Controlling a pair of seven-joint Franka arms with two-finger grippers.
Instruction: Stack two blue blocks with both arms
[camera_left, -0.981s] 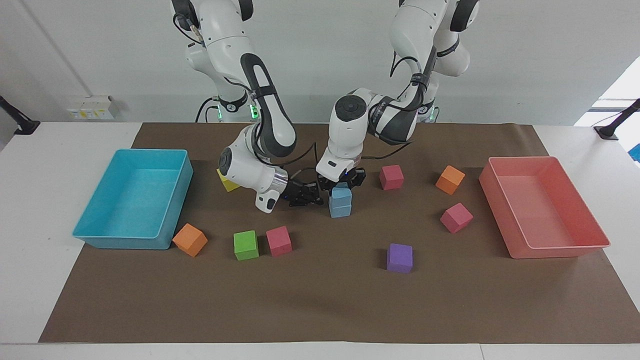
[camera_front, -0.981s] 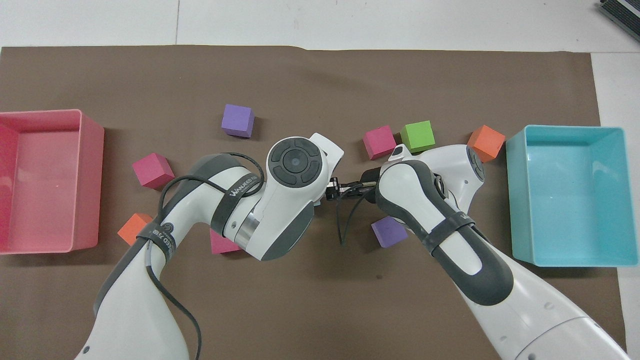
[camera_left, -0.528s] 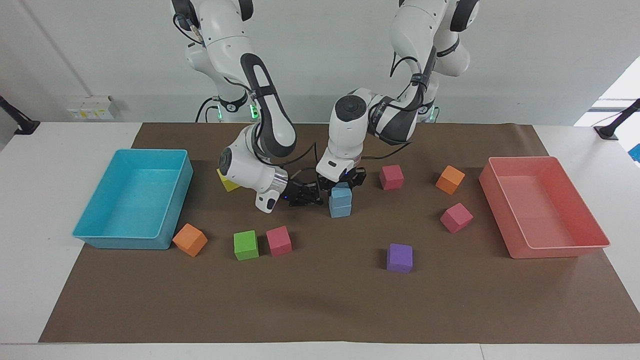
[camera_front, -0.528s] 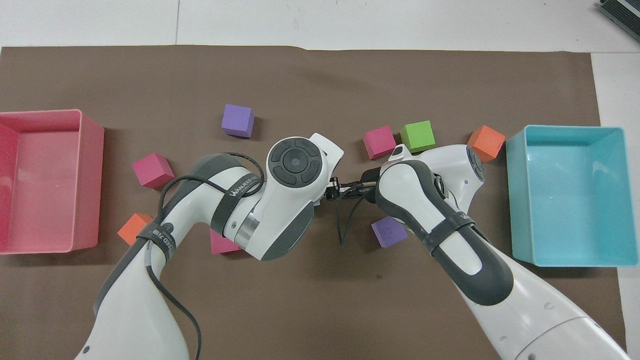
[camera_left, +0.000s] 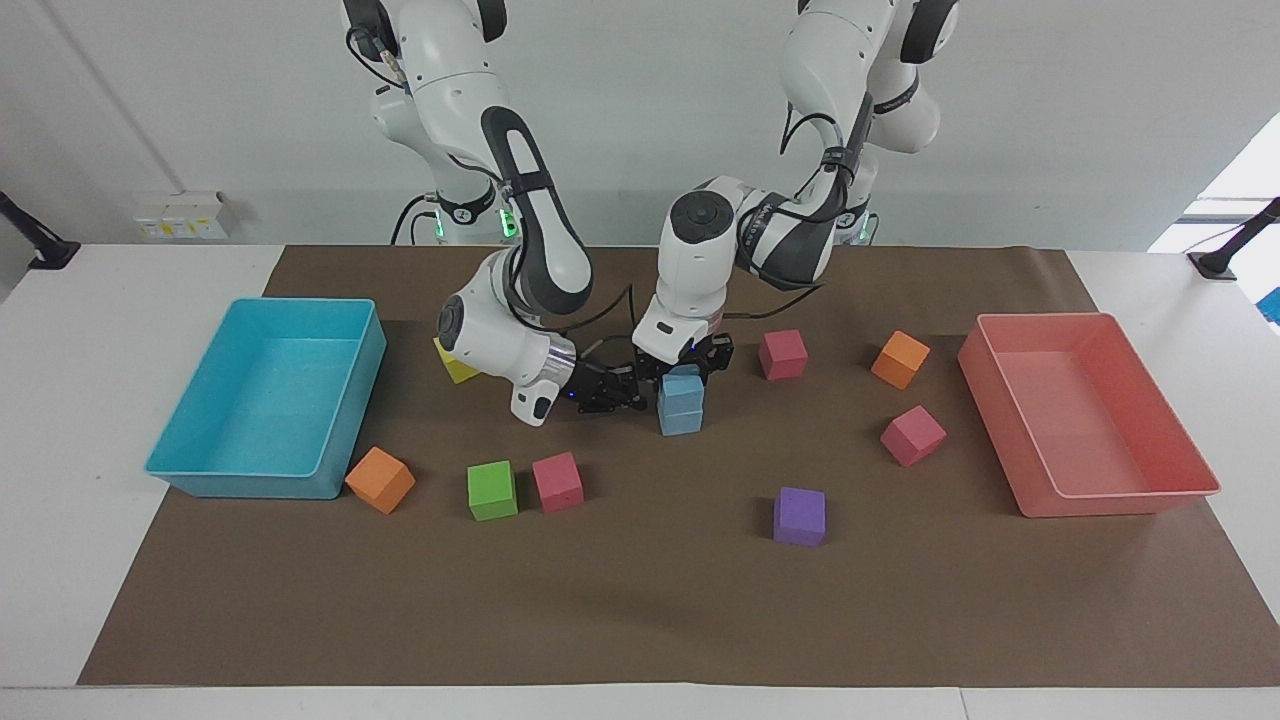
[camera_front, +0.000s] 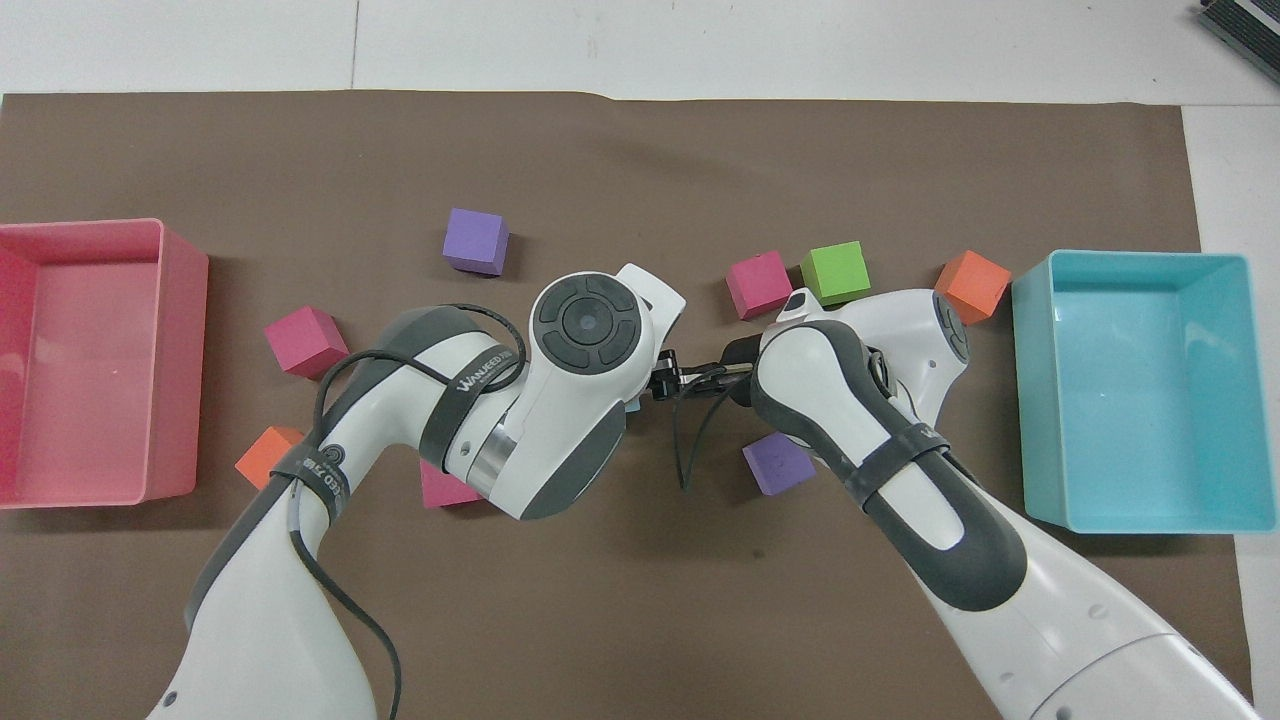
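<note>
- The two blue blocks are stacked mid-counter on the brown paper: the upper blue block (camera_left: 682, 385) sits on the lower blue block (camera_left: 680, 417).
- My left gripper (camera_left: 690, 362) is right over the stack, fingers spread apart around the upper block's top, not pinching it.
- My right gripper (camera_left: 612, 388) lies low just beside the stack, toward the right arm's end of the counter, fingertips pressed together, holding nothing.
- In the overhead view my arms hide the stack.
</note>
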